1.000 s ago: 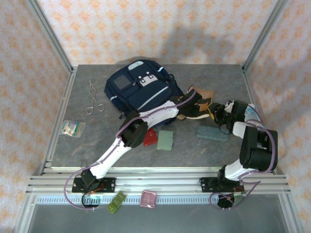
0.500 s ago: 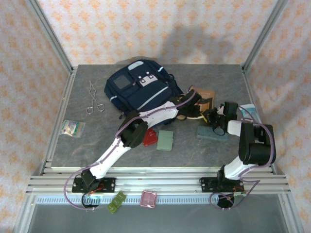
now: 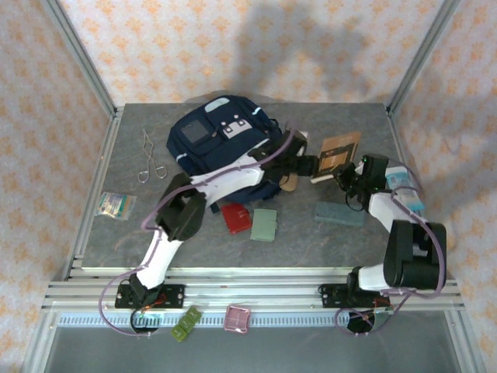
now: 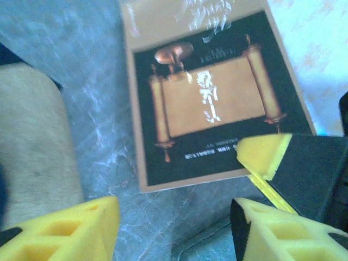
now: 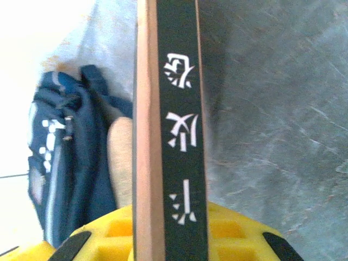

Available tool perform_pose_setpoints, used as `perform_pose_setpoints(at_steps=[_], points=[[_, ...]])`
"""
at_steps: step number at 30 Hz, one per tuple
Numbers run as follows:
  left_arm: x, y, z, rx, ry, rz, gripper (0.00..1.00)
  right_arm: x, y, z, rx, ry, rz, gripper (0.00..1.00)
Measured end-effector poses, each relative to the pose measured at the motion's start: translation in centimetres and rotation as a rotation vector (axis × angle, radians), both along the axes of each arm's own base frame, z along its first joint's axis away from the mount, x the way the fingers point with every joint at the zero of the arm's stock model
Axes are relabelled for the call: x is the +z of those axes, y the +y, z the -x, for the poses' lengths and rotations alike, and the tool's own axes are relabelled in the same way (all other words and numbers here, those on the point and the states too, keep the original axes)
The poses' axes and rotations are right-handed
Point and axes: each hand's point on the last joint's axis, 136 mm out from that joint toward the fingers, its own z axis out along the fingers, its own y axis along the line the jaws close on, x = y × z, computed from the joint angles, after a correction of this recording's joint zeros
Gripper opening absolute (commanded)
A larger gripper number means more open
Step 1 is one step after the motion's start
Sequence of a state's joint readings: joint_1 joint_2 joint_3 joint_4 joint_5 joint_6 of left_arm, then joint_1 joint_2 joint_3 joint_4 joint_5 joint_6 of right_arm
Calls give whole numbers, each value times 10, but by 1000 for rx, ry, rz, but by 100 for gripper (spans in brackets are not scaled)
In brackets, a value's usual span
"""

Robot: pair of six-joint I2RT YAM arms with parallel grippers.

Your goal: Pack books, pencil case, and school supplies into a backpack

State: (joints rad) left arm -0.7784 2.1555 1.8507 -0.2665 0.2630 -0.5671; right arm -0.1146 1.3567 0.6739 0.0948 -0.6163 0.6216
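Right wrist, brown book [image 5: 169,136] edge-on, pointing away

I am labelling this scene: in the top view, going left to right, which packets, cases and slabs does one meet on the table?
Clear packet → red case → green case → grey slab → light-blue packet.

One backpack [image 3: 213,148], one book [image 3: 339,151], one pencil case [image 4: 32,152], one red case [image 3: 235,217], one green case [image 3: 264,224], one grey slab [image 3: 339,213]

Floral-patterned walls [image 3: 233,47] around grey table [image 3: 353,128]
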Motion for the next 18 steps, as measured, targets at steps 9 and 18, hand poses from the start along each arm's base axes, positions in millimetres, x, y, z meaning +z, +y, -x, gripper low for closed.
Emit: perform_pose_setpoints(at_steps=[9, 18], points=[[122, 104, -30, 156, -159, 419, 72, 126, 15, 1, 92, -308, 8, 0], [139, 139, -13, 87, -162, 695, 77, 184, 86, 30, 392, -444, -93, 0]])
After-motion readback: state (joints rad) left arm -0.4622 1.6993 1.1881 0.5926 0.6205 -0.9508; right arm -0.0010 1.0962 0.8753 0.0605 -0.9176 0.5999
